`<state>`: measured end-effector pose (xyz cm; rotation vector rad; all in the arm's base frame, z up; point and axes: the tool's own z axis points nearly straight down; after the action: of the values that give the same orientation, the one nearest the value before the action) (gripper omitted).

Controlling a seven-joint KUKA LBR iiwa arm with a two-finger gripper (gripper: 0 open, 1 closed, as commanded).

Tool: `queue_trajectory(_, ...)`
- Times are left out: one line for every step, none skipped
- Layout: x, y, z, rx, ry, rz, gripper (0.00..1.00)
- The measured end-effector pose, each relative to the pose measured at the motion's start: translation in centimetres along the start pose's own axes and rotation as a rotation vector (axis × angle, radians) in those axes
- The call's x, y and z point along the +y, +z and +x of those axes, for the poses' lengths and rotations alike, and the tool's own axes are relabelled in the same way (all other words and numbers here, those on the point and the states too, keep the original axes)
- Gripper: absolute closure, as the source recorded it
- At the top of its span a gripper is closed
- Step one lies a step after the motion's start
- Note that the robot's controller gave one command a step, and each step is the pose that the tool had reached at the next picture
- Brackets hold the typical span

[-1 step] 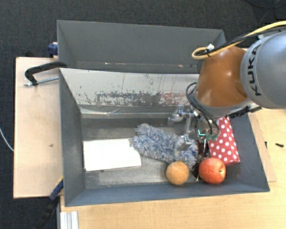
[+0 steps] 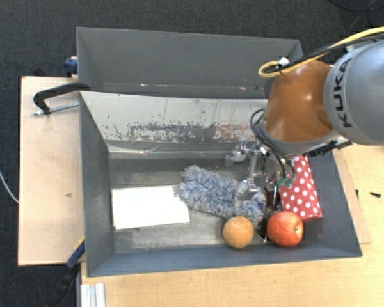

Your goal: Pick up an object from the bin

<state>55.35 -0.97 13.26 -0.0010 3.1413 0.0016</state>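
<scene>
Carpet (image 2: 25, 18), dark and plain, surrounds the grey metal bin (image 2: 95, 184), whose floor is scuffed. The hand (image 2: 261, 183) hangs low at the right, over the right end of a shaggy blue-grey cloth (image 2: 208, 190); whether it is spread or pressed together cannot be told. The cloth lies mid-floor, its long axis running left to right and slanting nearer toward the right. Just near of it sit a round orange fruit (image 2: 238, 231) and a red apple (image 2: 285, 229).

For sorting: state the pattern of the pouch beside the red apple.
The pouch is red with white dots; camera view.
</scene>
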Motion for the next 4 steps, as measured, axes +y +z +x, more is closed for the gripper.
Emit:
queue_trajectory(1.7,2.9,-0.6,-0.007,0.107,0.001,0.00)
queue_trajectory(3.0,5.9,-1.0,0.002,0.123,-0.001,0.00)
queue_trajectory(3.0,6.0,-1.0,0.000,0.272,0.001,0.00)
queue_trajectory(3.1,5.8,-1.1,-0.003,0.192,-0.001,0.00)
